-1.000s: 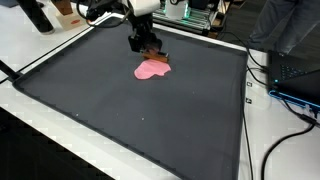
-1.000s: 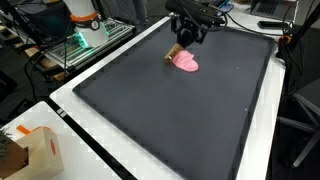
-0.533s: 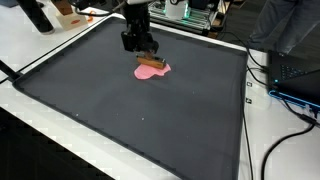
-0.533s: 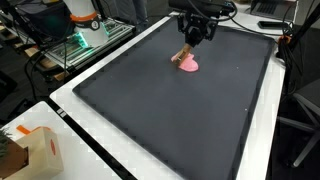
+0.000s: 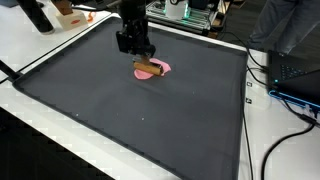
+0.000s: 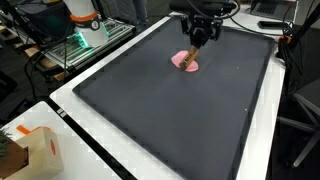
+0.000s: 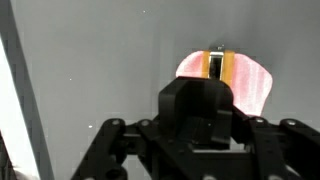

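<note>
The gripper (image 6: 198, 40) hangs low over the far part of the black mat (image 6: 160, 110), jaws clamped on a wooden stick (image 6: 192, 54). The stick sits level at the fingertips, over a flat pink blob (image 6: 186, 63) lying on the mat right beneath the hand. In an exterior view the stick (image 5: 148, 67) shows just below the gripper (image 5: 137, 55), lying across the pink blob (image 5: 162, 70). In the wrist view the stick (image 7: 216, 65) pokes out straight ahead of the hand, with the pink blob (image 7: 248, 82) spread behind it. The fingertips are hidden there by the hand's own housing.
</note>
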Robot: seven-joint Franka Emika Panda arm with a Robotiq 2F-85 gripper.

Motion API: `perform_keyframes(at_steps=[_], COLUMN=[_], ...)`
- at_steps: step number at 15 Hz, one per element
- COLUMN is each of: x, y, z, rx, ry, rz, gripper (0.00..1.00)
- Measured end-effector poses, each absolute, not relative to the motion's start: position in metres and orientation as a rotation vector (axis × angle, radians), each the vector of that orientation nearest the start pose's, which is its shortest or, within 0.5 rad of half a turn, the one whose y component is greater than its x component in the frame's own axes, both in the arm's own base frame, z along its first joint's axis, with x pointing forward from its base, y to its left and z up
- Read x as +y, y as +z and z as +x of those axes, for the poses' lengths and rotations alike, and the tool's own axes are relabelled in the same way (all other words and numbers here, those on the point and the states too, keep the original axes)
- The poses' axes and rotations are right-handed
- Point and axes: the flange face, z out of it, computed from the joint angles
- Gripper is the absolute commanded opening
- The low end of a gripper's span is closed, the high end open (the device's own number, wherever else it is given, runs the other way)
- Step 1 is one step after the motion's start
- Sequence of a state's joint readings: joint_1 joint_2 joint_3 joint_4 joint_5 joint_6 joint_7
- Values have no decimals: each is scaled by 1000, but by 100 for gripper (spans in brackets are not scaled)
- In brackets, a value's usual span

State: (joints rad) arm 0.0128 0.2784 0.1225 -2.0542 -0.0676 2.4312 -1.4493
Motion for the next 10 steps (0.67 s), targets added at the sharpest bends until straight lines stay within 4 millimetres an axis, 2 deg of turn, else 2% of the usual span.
perform_keyframes(at_steps=[5,10], x=[78,78], y=[311,311], z=[595,587], rx=[2195,2252], ry=[148,5], rz=[2117,2154], gripper=[23,23])
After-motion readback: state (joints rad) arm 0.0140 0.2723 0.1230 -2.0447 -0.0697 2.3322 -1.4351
